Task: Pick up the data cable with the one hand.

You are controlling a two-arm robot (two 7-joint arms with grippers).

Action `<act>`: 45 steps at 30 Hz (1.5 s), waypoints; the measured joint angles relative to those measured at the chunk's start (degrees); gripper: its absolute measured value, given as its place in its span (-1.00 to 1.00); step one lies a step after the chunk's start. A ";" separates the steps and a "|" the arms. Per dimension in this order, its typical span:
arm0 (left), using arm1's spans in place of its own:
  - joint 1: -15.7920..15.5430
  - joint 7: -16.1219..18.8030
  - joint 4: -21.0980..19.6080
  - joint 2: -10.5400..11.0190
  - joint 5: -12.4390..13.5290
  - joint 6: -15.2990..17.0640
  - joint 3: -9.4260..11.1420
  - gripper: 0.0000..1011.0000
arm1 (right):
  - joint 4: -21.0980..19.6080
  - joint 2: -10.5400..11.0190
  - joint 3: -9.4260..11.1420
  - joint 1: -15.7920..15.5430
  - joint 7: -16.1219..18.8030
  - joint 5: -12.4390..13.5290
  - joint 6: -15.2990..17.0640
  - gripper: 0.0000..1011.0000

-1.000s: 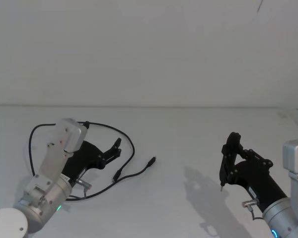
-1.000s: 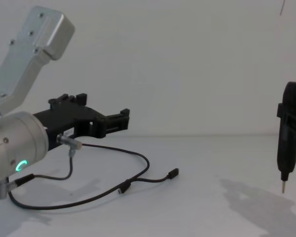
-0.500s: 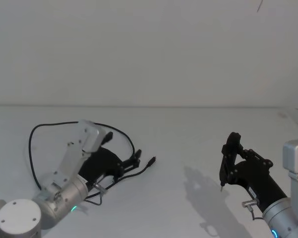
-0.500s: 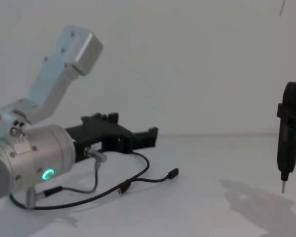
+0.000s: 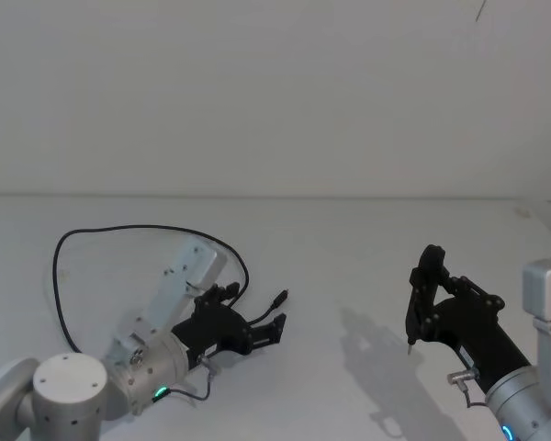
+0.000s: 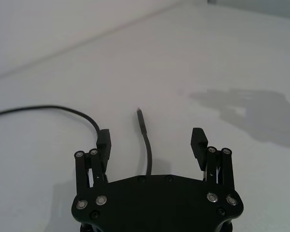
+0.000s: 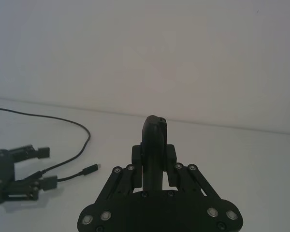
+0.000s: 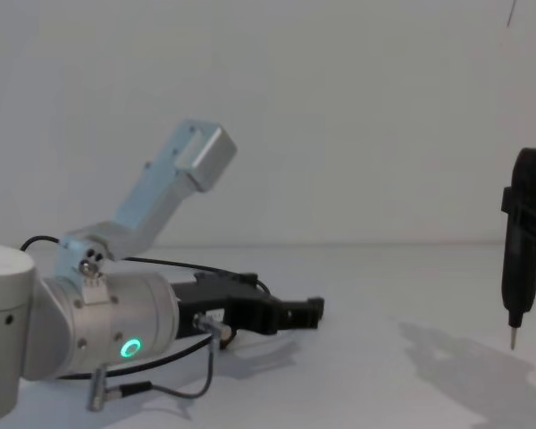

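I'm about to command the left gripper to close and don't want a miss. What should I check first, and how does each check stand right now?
1. Left gripper open: ok, fingers spread wide.
2. Data cable between the fingers: ok, it runs up the middle, plug end pointing ahead.
3. Fingers low enough to catch the cord: cannot tell; the chest view shows the gripper close above the table.
4. Cable slack: ok, its loop lies loose on the table.
5. Right gripper out of the way: ok, far right, holding the slim black tool.
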 joint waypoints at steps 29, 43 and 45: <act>-6.99 -5.98 4.25 -1.28 0.14 11.29 1.74 0.98 | 0.00 0.00 0.00 0.00 0.00 0.00 0.00 -0.45; -7.93 -8.92 2.48 -0.77 -1.43 13.76 1.64 0.98 | 0.00 0.00 0.00 0.00 0.00 0.00 0.00 -0.45; -7.87 -9.24 2.09 -0.54 -1.69 14.13 1.66 0.98 | 0.00 0.00 0.00 0.00 0.00 0.00 0.00 -0.45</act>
